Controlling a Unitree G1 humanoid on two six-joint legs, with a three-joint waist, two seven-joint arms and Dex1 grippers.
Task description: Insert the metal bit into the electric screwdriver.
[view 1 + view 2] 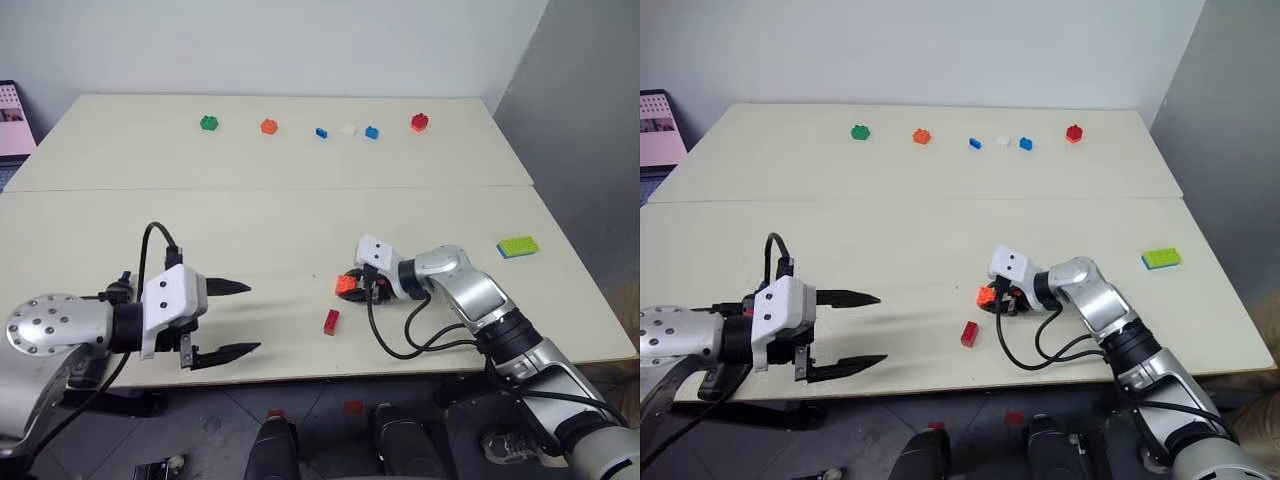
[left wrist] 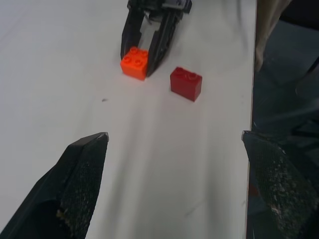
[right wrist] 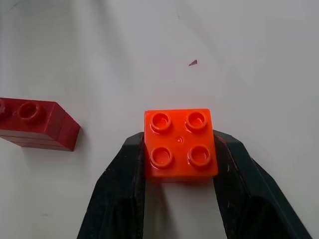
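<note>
Left gripper (image 1: 253,318) hangs spread wide, well left of the orange brick (image 3: 180,144); right gripper (image 1: 353,285) clamps that brick, red brick (image 1: 331,321) just beside. The metal bit's whereabouts cannot be told; probably light, stiff, slippery, best pinched mid-shaft.

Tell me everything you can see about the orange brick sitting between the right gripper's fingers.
The orange brick is a small square toy block, glossy plastic by its look, with four round studs on top in a two-by-two grid. It sits flat and upright on the pale table, near the front edge. The right gripper has a black finger against each of two opposite sides. A dark red brick lies close beside it, not touching.
</note>
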